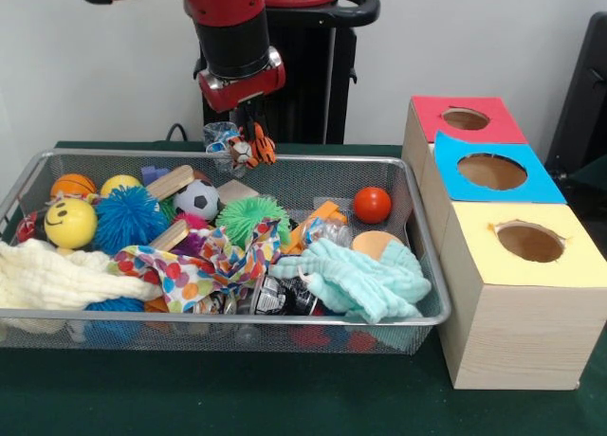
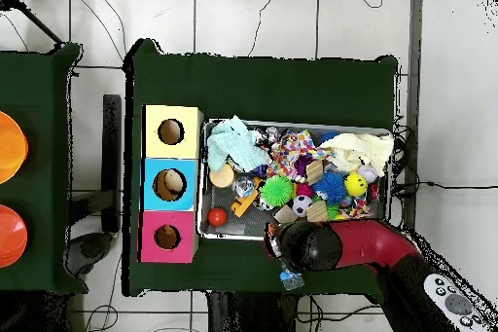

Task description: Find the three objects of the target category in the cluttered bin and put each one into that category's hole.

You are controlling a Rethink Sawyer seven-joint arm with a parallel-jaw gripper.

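My gripper [image 1: 248,133] is shut on an orange plush tiger with black stripes [image 1: 252,149] and holds it in the air above the far rim of the silver wire mesh bin [image 1: 218,317]. A clear plastic [image 1: 220,136] bottle hangs beside the tiger. The red-ringed hole [image 1: 465,119] is in the far end of the pale wood box, to the right of the bin. In the overhead view the arm [image 2: 326,246] covers the gripper at the bin's lower rim [image 2: 233,235], and the red-ringed hole [image 2: 167,237] lies to its left. No tan-brown plush shows.
The blue-ringed hole [image 1: 491,172] and the yellow-ringed hole [image 1: 529,242] sit nearer the camera on the same box. The bin holds a red ball [image 1: 372,205], a mint cloth [image 1: 356,280], a green spiky ball [image 1: 248,216], a blue spiky ball [image 1: 128,218], a yellow smiley ball [image 1: 70,224] and a cream cloth [image 1: 57,275].
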